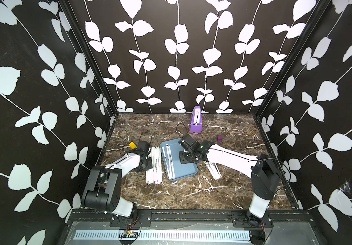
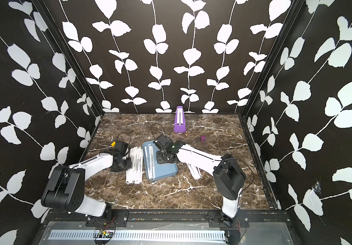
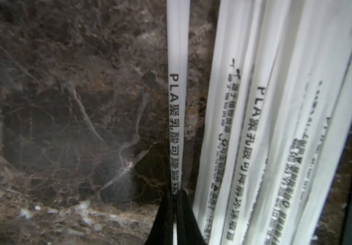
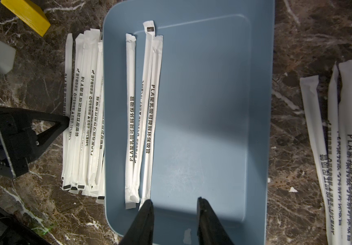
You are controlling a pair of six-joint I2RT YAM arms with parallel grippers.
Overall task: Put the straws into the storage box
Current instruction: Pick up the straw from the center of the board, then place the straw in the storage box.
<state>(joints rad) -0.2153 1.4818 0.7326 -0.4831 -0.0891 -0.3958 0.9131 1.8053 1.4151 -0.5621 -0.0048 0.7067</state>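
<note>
Our left gripper [image 3: 174,196] is pinched tight on a single straw [image 3: 177,84], which sits a little apart from the big straw pile [image 3: 266,127] lying on the marble table [image 3: 65,106] right beside the storage box [image 4: 213,106]. Our right gripper [image 4: 174,204] hangs over the bare half of the box with its jaws apart and nothing between them. We count three straws [image 4: 143,118] lying lengthwise inside, and there's another bunch of straws [image 4: 344,148] on the table on the box's other side.

White-shelled arms [image 1: 126,163] with black joints [image 1: 101,186], looping cables [image 1: 181,123].
</note>
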